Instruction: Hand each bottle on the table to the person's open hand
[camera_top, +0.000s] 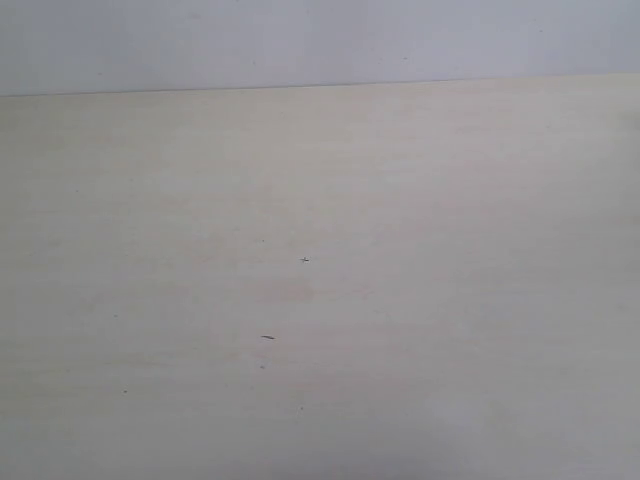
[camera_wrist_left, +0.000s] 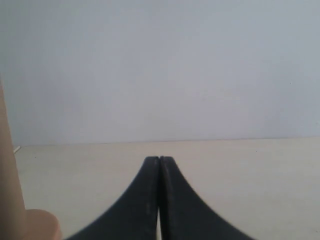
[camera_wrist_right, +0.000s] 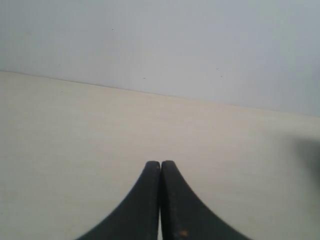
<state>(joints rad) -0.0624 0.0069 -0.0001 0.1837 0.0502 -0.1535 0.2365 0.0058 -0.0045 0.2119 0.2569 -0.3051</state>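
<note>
My left claw (camera_wrist_left: 159, 159) was closed, its two black fingers pressed flat together with nothing between them. My right claw (camera_wrist_right: 160, 162) was shut the same way and just as empty. Both pointed out low across the table (camera_top: 400, 200) towards the wall (camera_top: 300, 40).

The relation my next move turned on was not there to read. No bottle showed in any of the three views, standing or lying. So I could give no direction from either claw and no long axis, nor say which arm was nearer to one. The person's open hand was not in sight either.

At the edge of the left wrist view stood a peach-coloured upright strip (camera_wrist_left: 9, 190) with a rounded lump at its foot. It may have been part of a stand, but too little of it showed for me to tell. A soft dark smudge (camera_wrist_right: 307, 155) lay at the edge of the right wrist view.

The table was flat, matte, pale beige wood grain, marked only by a few tiny dark specks (camera_top: 267, 337) near the middle of the exterior view. The wall behind was plain pale grey and met the tabletop in one straight line.

I judged there was nothing yet to grasp, and that either claw would have to open before any pick.
</note>
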